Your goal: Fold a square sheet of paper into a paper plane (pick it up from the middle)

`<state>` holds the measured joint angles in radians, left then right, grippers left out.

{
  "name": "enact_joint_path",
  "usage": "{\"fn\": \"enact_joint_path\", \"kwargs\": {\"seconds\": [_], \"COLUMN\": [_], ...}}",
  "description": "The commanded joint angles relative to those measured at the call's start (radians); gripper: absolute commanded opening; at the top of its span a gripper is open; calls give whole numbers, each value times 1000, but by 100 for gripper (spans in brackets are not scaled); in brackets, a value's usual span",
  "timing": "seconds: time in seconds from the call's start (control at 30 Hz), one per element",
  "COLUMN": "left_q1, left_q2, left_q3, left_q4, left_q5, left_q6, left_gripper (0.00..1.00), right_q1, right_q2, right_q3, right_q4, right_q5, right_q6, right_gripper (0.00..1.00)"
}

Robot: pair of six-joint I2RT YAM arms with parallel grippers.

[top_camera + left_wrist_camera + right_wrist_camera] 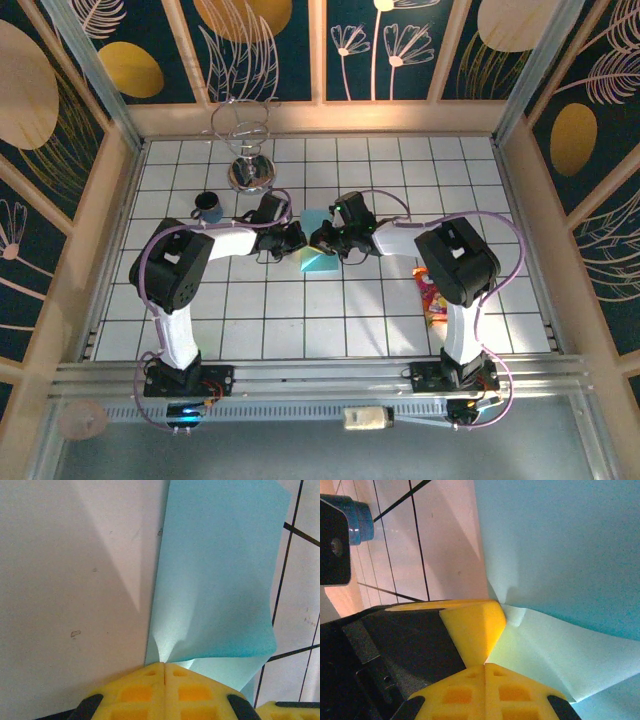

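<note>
Left gripper (164, 667): pinching closed on the square sheet of paper (220, 580), sheet extending ahead of its tips | right gripper (484, 667): clamping the same sheet from the facing side | purpose: apparently bracing a fold for creasing.

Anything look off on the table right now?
The light-blue paper sheet puckers where the left tool pinches it. An orange-red snack packet, no part of this job, lies beside the right arm.
</note>
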<state>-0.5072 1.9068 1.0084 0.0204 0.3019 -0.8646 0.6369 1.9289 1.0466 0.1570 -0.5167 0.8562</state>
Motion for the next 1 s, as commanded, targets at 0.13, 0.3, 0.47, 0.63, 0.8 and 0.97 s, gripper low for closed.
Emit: {"fn": "enact_joint_path", "kwargs": {"seconds": [0.13,0.3,0.47,0.63,0.8,0.97], "left_q1": [-1,-1,-1,-1,-1,-2], "left_q2": [41,41,42,45,40,41], "left_q3": [-9,-8,-6,-5,-7,-6], "left_q4": [-102,-100,-100,-103,-103,-103], "left_q5": [-52,-52,-55,-59,-60,-57], "left_q6": [16,18,18,22,22,23], "left_gripper": [0,0,0,0,0,0], "right_q1": [20,20,18,13,-17,-19], "right_q2": [44,54,65,17,-30,36], "right_q3": [20,-3,-21,-22,3,47], "right_q4": [-58,-112,-147,-100,-60,-103], "right_q5": [-48,-20,9,-4,23,40], "right_q6": [-43,-71,-74,-71,-58,-89], "right_gripper": [0,0,0,0,0,0]}}
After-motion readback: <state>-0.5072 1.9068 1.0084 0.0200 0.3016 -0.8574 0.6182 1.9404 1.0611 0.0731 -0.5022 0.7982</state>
